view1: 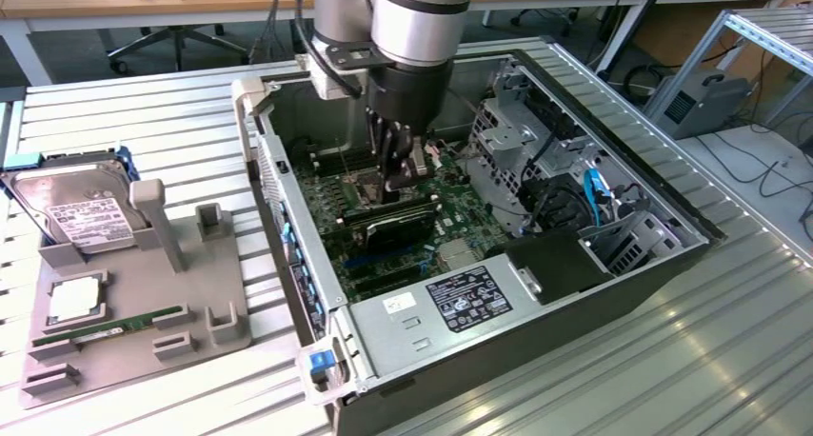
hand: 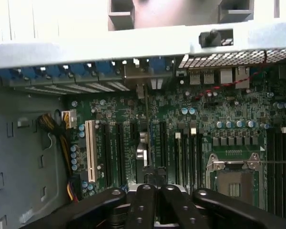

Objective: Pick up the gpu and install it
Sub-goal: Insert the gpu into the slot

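Exterior view: inside the open computer case (view1: pixel 597 293), the gripper (view1: pixel 400 174) is shut just above the gpu (view1: pixel 396 228), which stands on edge over the motherboard (hand: pixel 181 129) mid-case. The card looks light, stiff and fragile, best held by its top board edge, clear of fan and contacts.

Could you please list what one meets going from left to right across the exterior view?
Hard drive in the grey holder → RAM stick → open computer case wall → pincer over the motherboard → blue cable → grey box on the floor.
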`<act>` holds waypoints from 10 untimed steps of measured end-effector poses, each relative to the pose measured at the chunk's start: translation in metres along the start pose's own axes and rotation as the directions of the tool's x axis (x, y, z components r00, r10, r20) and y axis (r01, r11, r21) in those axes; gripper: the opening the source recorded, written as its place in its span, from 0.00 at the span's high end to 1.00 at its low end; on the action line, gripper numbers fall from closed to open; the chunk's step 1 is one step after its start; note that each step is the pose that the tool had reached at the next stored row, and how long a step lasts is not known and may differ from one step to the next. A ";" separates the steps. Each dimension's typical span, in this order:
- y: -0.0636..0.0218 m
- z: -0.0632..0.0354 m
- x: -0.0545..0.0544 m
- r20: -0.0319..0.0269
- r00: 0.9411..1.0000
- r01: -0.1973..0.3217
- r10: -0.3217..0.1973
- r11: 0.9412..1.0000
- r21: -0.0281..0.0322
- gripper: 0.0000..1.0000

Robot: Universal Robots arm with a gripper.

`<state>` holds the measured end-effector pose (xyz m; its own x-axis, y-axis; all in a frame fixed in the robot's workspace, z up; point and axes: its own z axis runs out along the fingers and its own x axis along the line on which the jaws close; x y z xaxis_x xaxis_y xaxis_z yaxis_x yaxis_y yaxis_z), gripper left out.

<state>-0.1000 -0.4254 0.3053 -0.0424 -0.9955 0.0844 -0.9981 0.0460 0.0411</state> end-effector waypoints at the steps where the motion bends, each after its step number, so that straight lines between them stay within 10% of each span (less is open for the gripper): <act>1: -0.0059 -0.0002 0.000 0.000 1.000 0.001 -0.001 1.000 -0.008 0.89; 4: -0.0170 -0.0007 -0.001 -0.001 1.000 0.003 -0.003 1.000 -0.024 0.89; 10: -0.0209 -0.0009 -0.001 -0.001 1.000 0.003 -0.003 1.000 -0.028 0.89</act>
<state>-0.0791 -0.4254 0.3052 -0.0396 -0.9955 0.0856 -0.9966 0.0456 0.0692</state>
